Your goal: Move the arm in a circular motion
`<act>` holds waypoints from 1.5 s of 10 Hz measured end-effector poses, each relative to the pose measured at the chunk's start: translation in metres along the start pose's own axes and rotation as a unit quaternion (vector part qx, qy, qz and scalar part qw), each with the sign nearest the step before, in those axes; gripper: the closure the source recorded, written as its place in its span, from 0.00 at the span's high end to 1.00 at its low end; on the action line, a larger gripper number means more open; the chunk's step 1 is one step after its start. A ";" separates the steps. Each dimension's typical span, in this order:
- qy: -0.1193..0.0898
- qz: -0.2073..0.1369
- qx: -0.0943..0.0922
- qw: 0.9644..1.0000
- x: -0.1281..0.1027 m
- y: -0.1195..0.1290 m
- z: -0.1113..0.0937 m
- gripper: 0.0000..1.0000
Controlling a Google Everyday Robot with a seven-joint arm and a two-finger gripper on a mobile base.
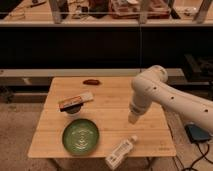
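Plate (80,136), green and round, sits at about 7 o'clock on the wooden table (112,102), and nothing can be made out lying in it beyond its faint ringed pattern. Just above it, toward 10 o'clock, a small dark bowl (73,109) carries a flat wrapped bar (76,102) laid across its rim, so whatever is inside the bowl is hidden. A white bottle (120,152) lies on its side at 6 o'clock, near the table's front edge, its cap pointing up toward 1 o'clock. A small dark reddish object (91,81) rests at 12 o'clock near the far edge.

The arm (165,97) comes in from 4 o'clock, its thick cream segment rising up and leftward to a bulbous joint at about 2 o'clock, then bending sharply down. The last segment hangs nearly upright over the right half of the table, at roughly 3 o'clock. The gripper (132,119) forms the narrow pale tip, pointing down well above the tabletop, apart from the bottle and well apart from the plate. I cannot tell how it is set, and it holds nothing that I can see.
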 end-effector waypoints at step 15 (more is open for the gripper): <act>-0.008 -0.112 -0.018 0.993 0.136 -0.021 0.002 0.45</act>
